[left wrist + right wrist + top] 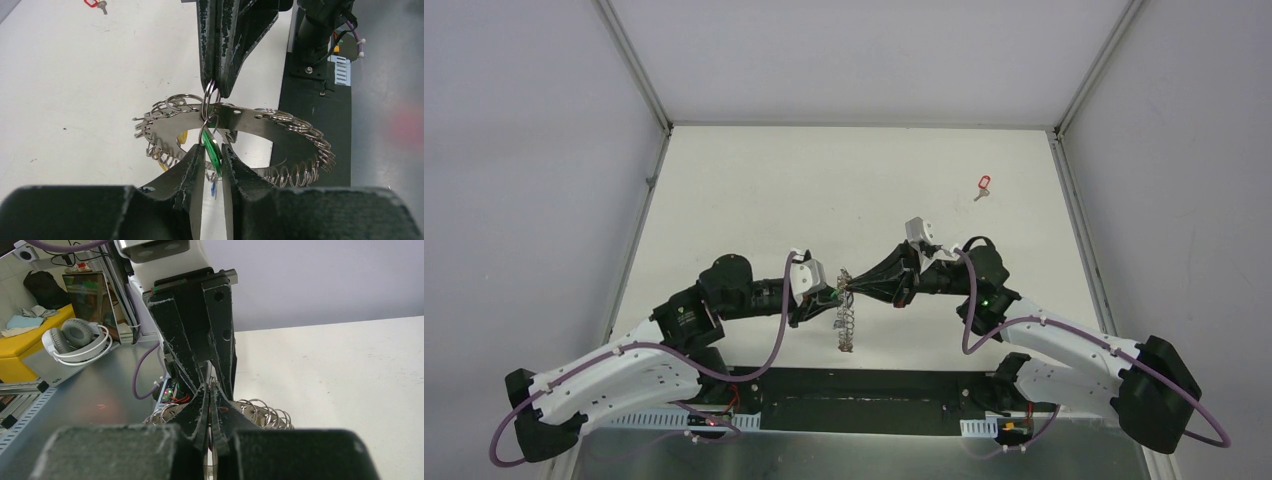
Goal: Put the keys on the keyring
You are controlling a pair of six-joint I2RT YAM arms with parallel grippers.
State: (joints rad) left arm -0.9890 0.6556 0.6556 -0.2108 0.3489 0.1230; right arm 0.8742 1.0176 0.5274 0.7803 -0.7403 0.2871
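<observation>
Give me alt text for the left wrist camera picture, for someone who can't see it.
The left gripper pinches a green-tagged key at the keyring, while the right gripper, reaching in from above, pinches a small split ring on its rim. A red-tagged key lies apart on the white table.

We saw a white tabletop (804,190) with pale walls (534,150) standing along its left, far and right sides. A key (983,186) with a red tag lay flat on it toward the far right corner. In the left wrist view this key showed at the top left edge, and we made out a few small dark specks (64,129) on the white surface. A black plate (854,395) ran along the near edge, well apart from the key.
</observation>
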